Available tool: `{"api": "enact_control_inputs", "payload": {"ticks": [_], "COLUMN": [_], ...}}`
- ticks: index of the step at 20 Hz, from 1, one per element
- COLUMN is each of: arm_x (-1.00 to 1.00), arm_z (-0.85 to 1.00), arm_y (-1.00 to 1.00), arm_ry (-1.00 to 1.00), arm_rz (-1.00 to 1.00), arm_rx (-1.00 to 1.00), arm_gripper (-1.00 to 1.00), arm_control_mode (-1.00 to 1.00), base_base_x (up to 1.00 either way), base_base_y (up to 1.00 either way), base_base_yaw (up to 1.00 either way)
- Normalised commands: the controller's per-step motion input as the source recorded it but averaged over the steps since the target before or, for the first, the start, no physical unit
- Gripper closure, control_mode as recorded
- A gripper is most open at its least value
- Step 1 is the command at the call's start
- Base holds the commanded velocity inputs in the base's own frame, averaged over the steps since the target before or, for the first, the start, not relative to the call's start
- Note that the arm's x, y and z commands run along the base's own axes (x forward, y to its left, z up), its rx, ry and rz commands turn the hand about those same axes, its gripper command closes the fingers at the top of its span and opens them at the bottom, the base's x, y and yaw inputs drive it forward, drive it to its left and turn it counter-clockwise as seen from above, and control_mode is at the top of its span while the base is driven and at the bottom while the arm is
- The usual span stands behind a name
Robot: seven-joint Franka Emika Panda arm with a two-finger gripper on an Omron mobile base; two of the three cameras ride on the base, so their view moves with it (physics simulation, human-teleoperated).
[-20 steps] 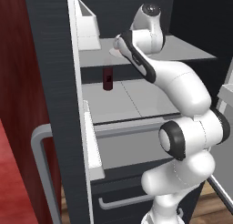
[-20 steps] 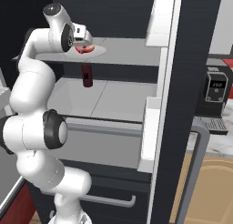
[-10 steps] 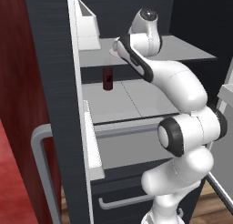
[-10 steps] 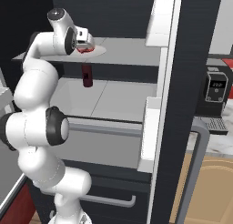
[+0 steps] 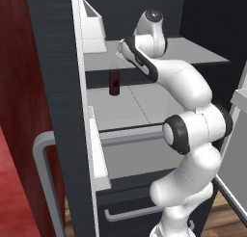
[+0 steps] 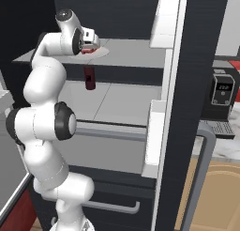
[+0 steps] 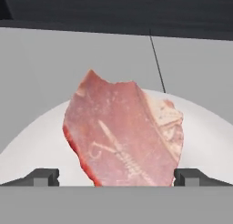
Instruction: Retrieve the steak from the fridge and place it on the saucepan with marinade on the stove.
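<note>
The steak (image 7: pixel 123 132), a flat pink-red piece of meat, lies on a white plate (image 7: pixel 200 127) on the fridge's upper shelf (image 6: pixel 131 54). In the hand view my gripper (image 7: pixel 117 177) is open, with one fingertip (image 7: pixel 45 176) on each side of the steak's near edge and nothing gripped. From the right base view the gripper (image 6: pixel 90 46) hovers just over the steak (image 6: pixel 86 50) at the plate's middle. In the left base view the hand (image 5: pixel 123 50) reaches onto that shelf. The fridge (image 5: pixel 53 86) stands open. The saucepan, marinade and stove are out of view.
A small dark red can (image 6: pixel 89 78) stands upright on the shelf below, under the hand. A light grey bin (image 5: pixel 94 26) hangs on the open door (image 6: pixel 187 108). A coffee machine (image 6: pixel 220 91) sits on the counter at far right.
The hand has eased down and forward toward the plate, closer to the steak. The jaws stayed wide open.
</note>
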Motion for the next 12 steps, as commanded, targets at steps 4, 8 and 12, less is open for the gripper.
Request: {"api": "enact_control_inputs", "payload": {"ticks": [4,8,12], "arm_x": [0.21,0.14,0.13], "arm_z": [0.01,0.0,-0.01], "arm_y": [0.0,0.0,0.0], "arm_ry": [0.05,0.04,0.0], "arm_rz": [0.0,-0.01,-0.01], "arm_rx": [0.0,0.0,0.0], "arm_gripper": [-1.0,-1.0,-1.0], "arm_control_mode": [-1.0,-1.0,-1.0], "base_base_x": [0.0,0.0,0.0], "base_base_y": [0.0,0.0,0.0], "base_base_yaw": [0.0,0.0,0.0]}}
